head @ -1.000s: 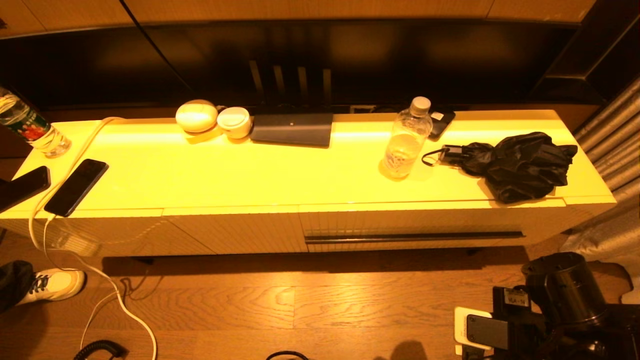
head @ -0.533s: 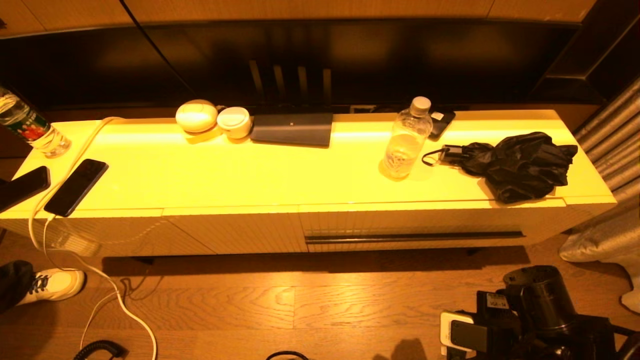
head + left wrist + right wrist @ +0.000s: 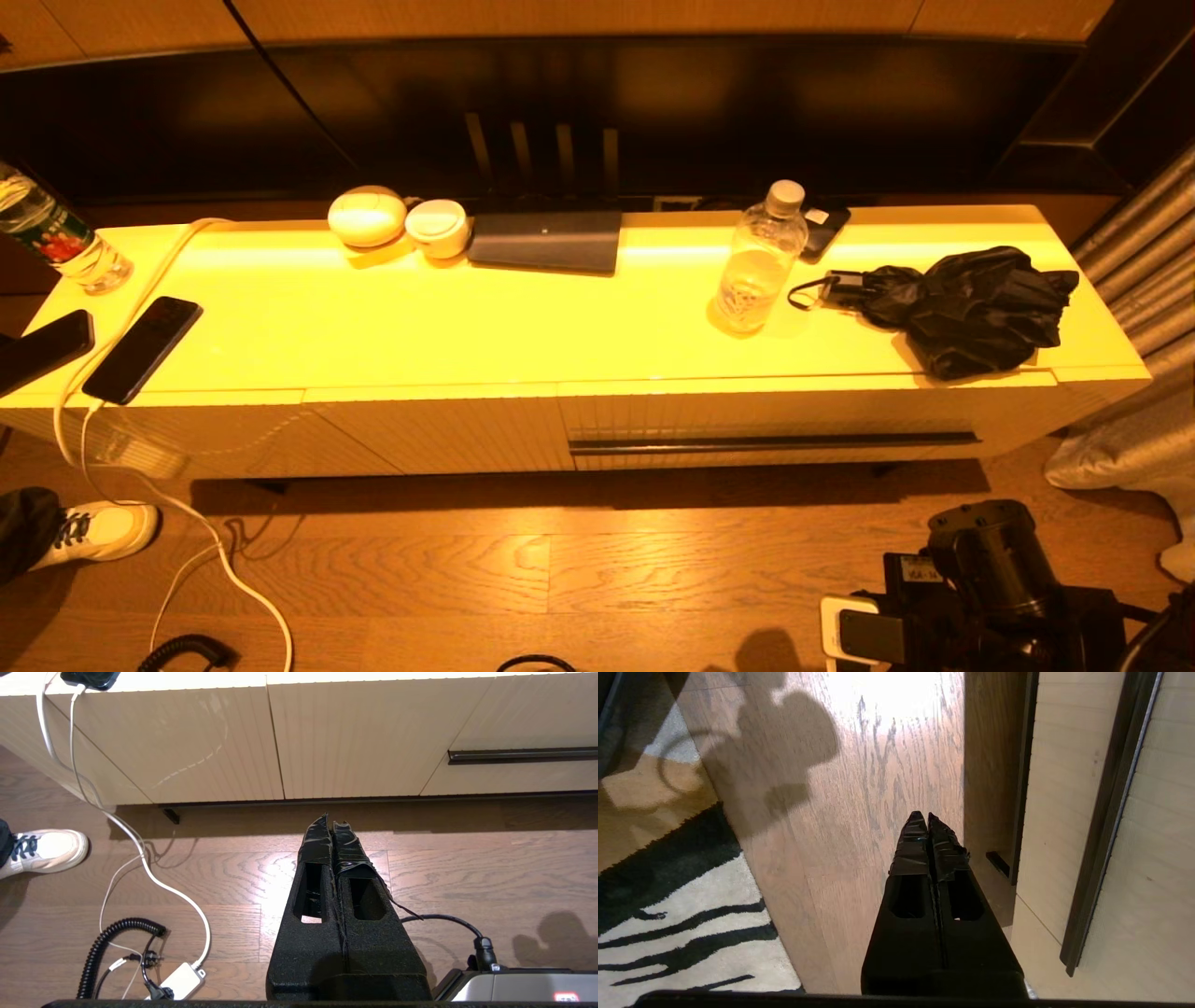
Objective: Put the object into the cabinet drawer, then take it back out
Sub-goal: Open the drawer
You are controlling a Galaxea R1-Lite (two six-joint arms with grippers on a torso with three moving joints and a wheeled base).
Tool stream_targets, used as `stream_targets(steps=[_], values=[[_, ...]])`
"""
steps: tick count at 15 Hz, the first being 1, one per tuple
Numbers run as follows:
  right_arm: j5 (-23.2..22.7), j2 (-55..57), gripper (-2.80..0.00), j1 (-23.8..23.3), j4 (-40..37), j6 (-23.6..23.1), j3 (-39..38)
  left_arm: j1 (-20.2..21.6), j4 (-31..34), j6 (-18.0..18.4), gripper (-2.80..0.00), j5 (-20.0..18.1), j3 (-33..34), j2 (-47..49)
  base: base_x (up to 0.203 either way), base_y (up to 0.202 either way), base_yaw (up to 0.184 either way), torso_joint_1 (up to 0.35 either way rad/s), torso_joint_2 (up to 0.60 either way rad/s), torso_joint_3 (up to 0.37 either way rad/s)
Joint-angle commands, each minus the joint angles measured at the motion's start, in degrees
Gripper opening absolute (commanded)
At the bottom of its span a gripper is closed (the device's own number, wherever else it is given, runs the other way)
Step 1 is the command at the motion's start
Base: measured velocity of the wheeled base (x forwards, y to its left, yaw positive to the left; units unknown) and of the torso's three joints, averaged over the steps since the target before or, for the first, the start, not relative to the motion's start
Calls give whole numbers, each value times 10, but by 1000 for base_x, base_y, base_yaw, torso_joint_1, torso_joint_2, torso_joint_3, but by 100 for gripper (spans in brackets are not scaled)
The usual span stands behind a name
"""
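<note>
The cabinet drawer [image 3: 766, 415] is closed, its dark handle slot [image 3: 773, 441] running along the pale ribbed front on the cabinet's right half. On the top above it stand a clear water bottle [image 3: 754, 271] and a crumpled black umbrella [image 3: 971, 308]. My right arm [image 3: 990, 579] hangs low at the near right, over the floor in front of the drawer. Its gripper [image 3: 924, 815] is shut and empty, with the handle slot [image 3: 1106, 826] off to its side. My left gripper [image 3: 332, 819] is also shut and empty, low over the wood floor, facing the handle-less panels; the handle slot [image 3: 521, 755] lies beside it.
On the cabinet top lie two phones [image 3: 142, 348], a white charging cable [image 3: 140, 280], a second bottle [image 3: 56, 238], two round white cases [image 3: 367, 217] and a dark flat pouch [image 3: 546, 241]. A shoe [image 3: 98, 532] and cables [image 3: 140, 858] are on the floor left; a striped rug [image 3: 668, 933] lies nearby.
My right arm has sunk lower and drawn back toward the near edge of the head view, drifting slightly left. Nothing on the cabinet has moved and the drawer stays closed.
</note>
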State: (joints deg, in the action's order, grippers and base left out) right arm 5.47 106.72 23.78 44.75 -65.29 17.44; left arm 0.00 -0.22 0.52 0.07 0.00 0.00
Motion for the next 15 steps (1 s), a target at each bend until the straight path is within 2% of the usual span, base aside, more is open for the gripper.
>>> stream_targets(steps=[1, 2, 3, 5, 13, 15], values=[[-2, 2, -280, -5, 9, -4, -9, 0, 0, 0, -280, 0, 1, 0, 0, 0, 0, 0, 0, 0], [-2, 7, -280, -5, 23, -4, -18, 0, 0, 0, -280, 0, 1, 0, 0, 0, 0, 0, 0, 0], [-8, 20, 0, -5, 60, -6, -34, 0, 0, 0, -280, 0, 1, 0, 0, 0, 0, 0, 0, 0], [-21, 31, 0, -5, 79, -20, -31, 0, 0, 0, -280, 0, 1, 0, 0, 0, 0, 0, 0, 0], [-57, 79, 0, -41, 76, -32, 22, 0, 0, 0, -280, 0, 1, 0, 0, 0, 0, 0, 0, 0], [-68, 99, 0, -62, 74, -55, 58, 0, 0, 0, -280, 0, 1, 0, 0, 0, 0, 0, 0, 0]])
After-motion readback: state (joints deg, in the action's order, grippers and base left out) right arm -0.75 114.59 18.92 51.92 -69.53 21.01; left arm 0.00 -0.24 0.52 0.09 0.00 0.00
